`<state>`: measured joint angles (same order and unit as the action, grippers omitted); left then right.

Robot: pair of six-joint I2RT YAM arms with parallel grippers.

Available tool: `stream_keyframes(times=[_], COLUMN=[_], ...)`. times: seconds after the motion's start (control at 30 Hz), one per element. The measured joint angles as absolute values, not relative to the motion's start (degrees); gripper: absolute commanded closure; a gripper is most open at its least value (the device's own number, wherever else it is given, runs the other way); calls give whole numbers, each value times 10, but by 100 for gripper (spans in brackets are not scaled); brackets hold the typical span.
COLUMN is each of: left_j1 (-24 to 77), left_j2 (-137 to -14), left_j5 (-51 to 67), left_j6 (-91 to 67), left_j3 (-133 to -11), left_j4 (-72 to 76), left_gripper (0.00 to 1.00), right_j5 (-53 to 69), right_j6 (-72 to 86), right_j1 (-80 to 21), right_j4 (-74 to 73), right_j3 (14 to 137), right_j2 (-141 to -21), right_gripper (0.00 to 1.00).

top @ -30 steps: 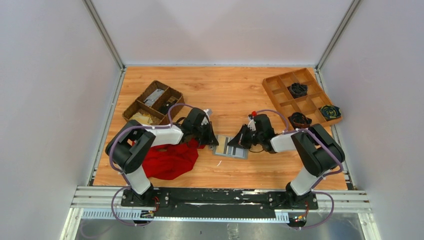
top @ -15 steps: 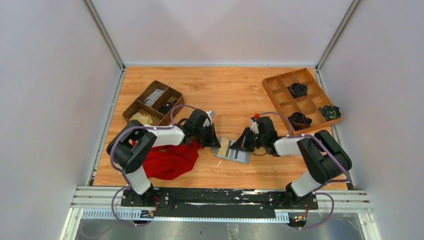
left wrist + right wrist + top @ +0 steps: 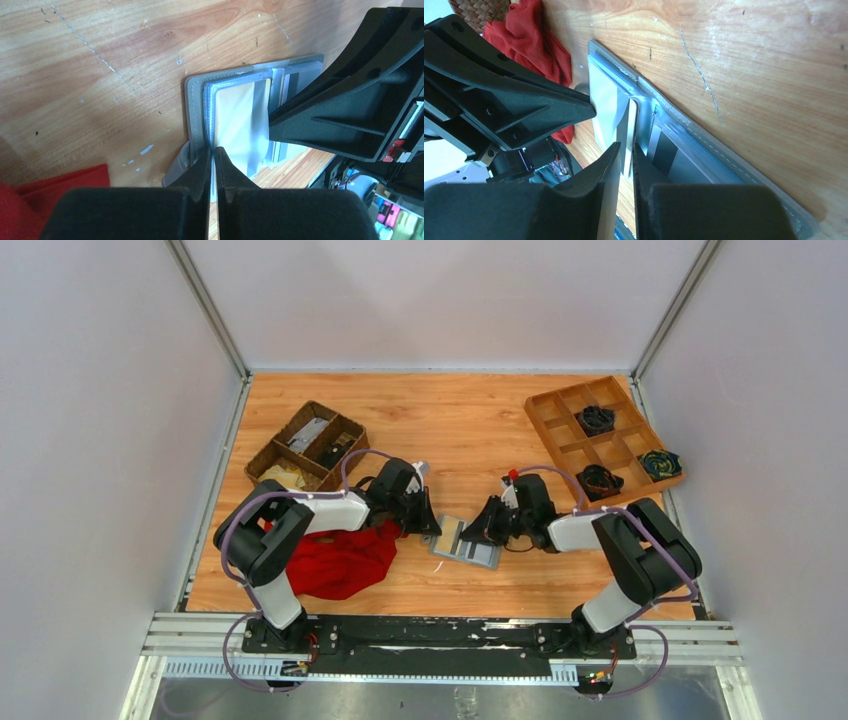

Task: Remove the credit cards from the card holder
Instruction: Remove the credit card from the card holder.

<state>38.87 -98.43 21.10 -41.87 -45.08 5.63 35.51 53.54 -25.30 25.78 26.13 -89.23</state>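
The grey card holder (image 3: 483, 556) lies open on the wooden table between my two grippers. My left gripper (image 3: 432, 525) is shut on the left edge of its left half (image 3: 195, 115), where a tan credit card (image 3: 235, 112) sits in a clear pocket. My right gripper (image 3: 477, 532) faces it from the other side. In the right wrist view its jaws (image 3: 626, 147) stand slightly apart, with the edge of a dark-striped credit card (image 3: 624, 125) between them. Another striped card (image 3: 664, 150) sits in a slot of the right half.
A red cloth (image 3: 335, 560) lies bunched beside the left arm. A dark wicker basket (image 3: 305, 448) with oddments stands at the back left. A wooden compartment tray (image 3: 540, 425) holding black items stands at the back right.
The card holder's right half has swung a little toward the near edge, and the right gripper has moved slightly with it. The left gripper keeps its hold.
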Motion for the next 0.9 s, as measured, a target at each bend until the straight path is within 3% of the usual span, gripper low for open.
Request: stream_keyframes(times=[0.13, 0.23, 0.9], left_j1=[389, 388, 388], left_j2=[-985, -986, -987], left_j5=[213, 215, 216], left_j6=[-418, -418, -418], left_j3=[-451, -451, -451], left_j4=[57, 58, 59], left_gripper=[100, 100, 100], right_j5=[361, 364, 343], right_j6=[541, 545, 543], right_j1=[-252, -250, -247], right_j4=[267, 274, 222], right_j3=[260, 257, 240], right_j2=[-900, -903, -846], right_gripper=[87, 99, 100])
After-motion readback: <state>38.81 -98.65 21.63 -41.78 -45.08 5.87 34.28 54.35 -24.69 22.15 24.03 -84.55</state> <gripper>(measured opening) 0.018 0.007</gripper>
